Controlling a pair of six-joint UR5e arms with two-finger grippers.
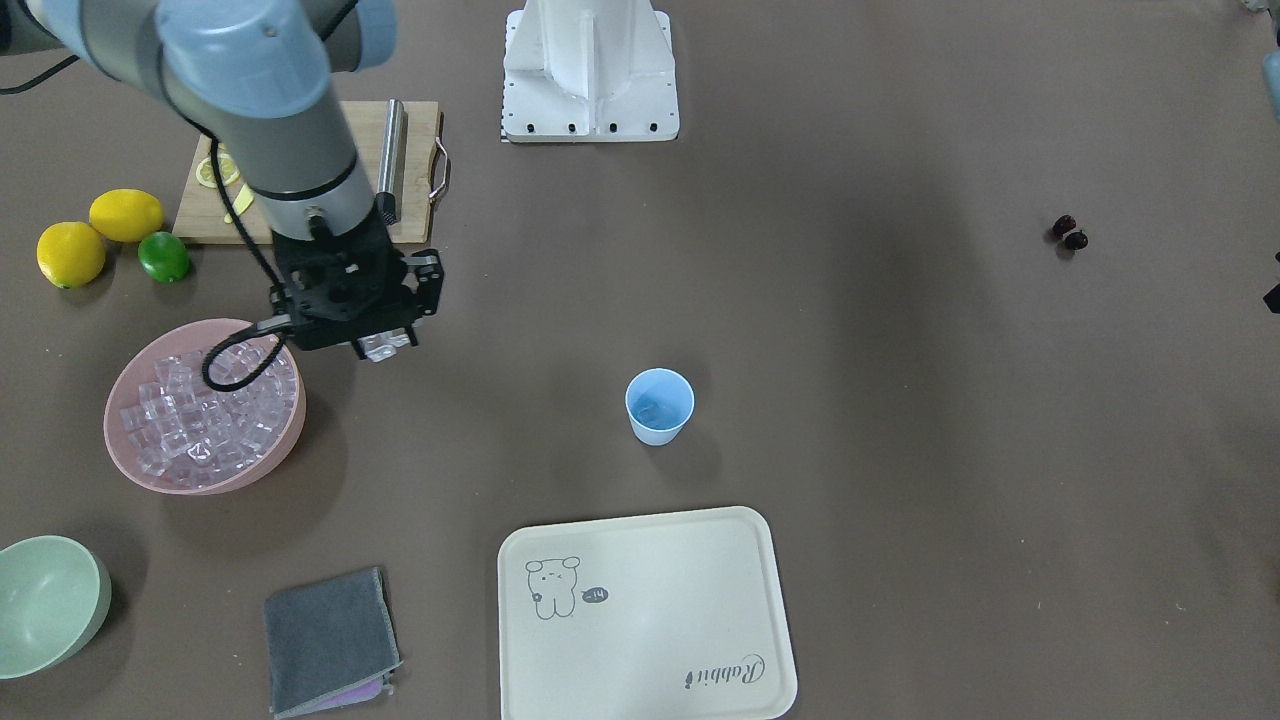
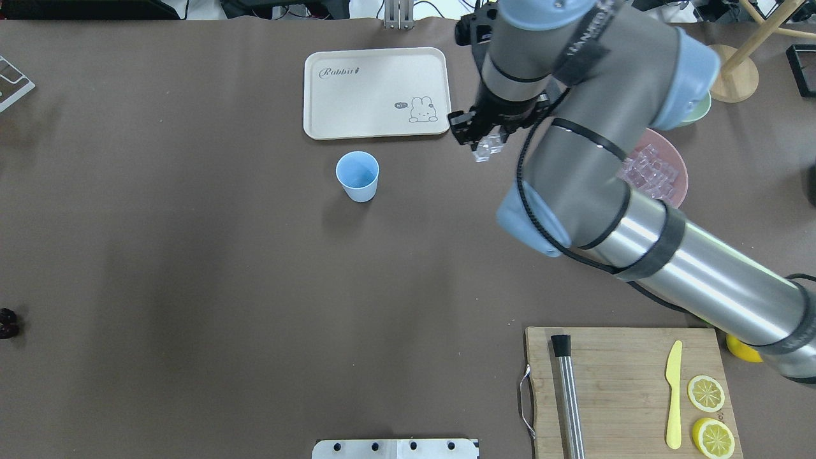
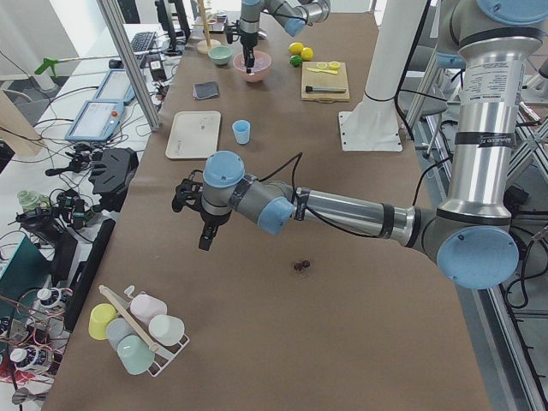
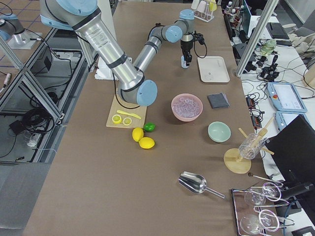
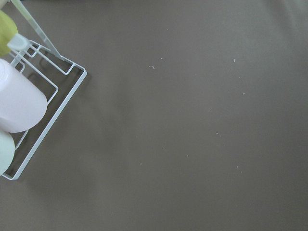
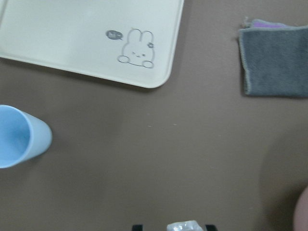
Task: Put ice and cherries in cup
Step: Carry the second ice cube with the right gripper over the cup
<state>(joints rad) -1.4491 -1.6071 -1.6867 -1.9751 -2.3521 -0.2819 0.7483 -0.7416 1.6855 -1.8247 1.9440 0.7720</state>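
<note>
The right hand [image 1: 385,347] is gripping 2 clear ice cubes [image 6: 185,225] between its 2 fingers, narrowed onto the cubes' sides. It is hanging above the worktop [image 1: 900,400], with the cubes pointing down and clear of the surface.

The rest of the ice [image 1: 200,415] is sitting heaped in the pink bowl [image 1: 120,440], just beside this hand on one side. The cup [image 1: 659,405] is standing upright and mouth-up on the opposite side, apart from the hand, so the hand is hovering between bowl and cup. In the right wrist view, the cup is showing at the left edge, off to the side of the held cubes rather than under them. The cream tray [image 6: 86,33] and the grey cloth [image 6: 276,60] are lying ahead of the hand.

The 2 cherries [image 1: 1068,233] are lying on the bare worktop well apart from the right hand, far past the cup. They are lying near the left hand [image 3: 204,238], a little to its side and not touching it.

The left hand is hanging above the worktop, near a wire rack [image 5: 57,101] of cups. I cannot tell whether its fingers are spread or closed.
</note>
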